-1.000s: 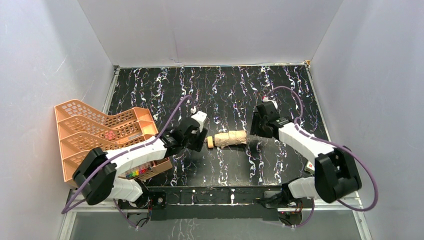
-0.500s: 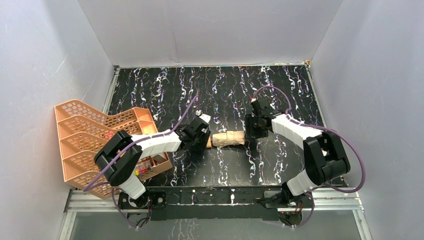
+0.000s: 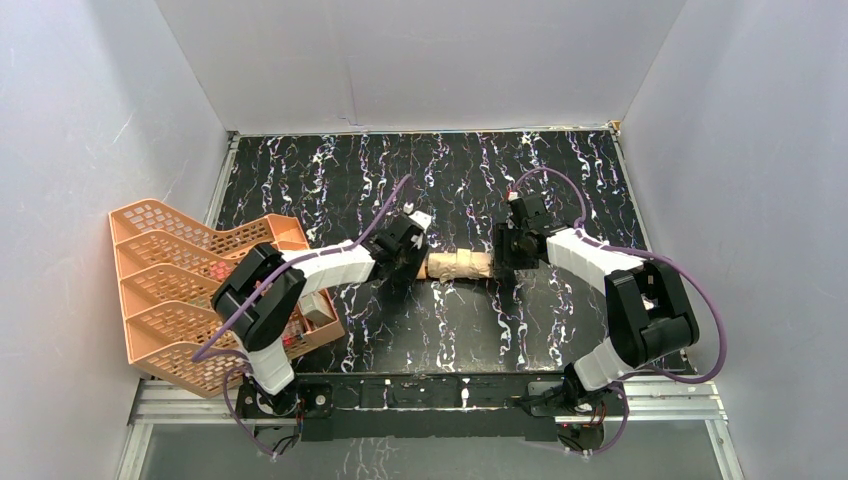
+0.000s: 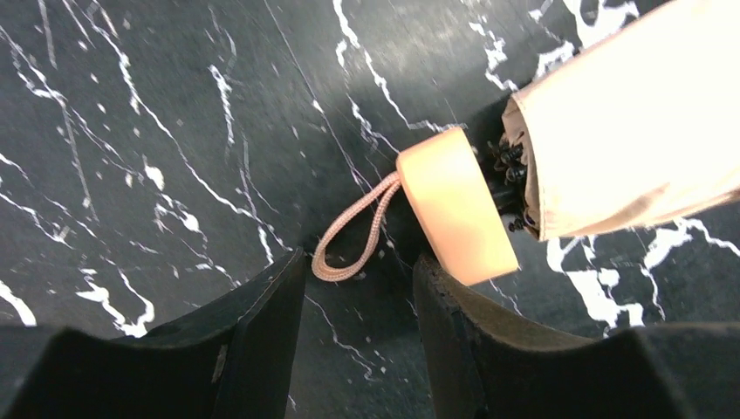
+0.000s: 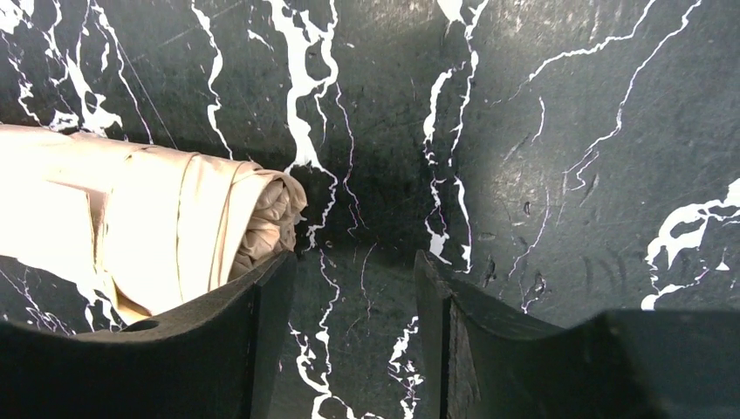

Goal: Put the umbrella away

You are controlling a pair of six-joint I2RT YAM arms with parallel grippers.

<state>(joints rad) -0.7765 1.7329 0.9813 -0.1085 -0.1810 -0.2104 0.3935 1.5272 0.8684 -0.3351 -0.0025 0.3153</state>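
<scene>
Looking down from above, we see the umbrella (image 3: 460, 266) folded and rolled into a tan bundle, lying flat on the black marbled bench (image 3: 400, 170) near its middle. The left arm (image 3: 330, 265) reaches to its handle end and the right arm (image 3: 590, 258) to the opposite end, so the bundle lies between the left jaws and the right jaws. The orange mesh tray rack (image 3: 170, 270) stands at the bench's left side, well apart from the umbrella.

At the left wrist we find the left jaws released: the two black fingers (image 4: 253, 349) stand apart with nothing clamped. The tan strap (image 4: 353, 231) loops on the bench in the gap between them, and the round tan handle (image 4: 458, 205) sits just beside one finger; we cannot tell whether they touch. Behind the handle, black rib ends (image 4: 510, 161) show at the mouth of the tan canopy (image 4: 628, 113).

At the right wrist the right jaws are likewise released, bare bench showing between the fingers (image 5: 489, 349). The rolled canopy end lies just beside one finger, outside the gap; whether it touches we cannot tell
</scene>
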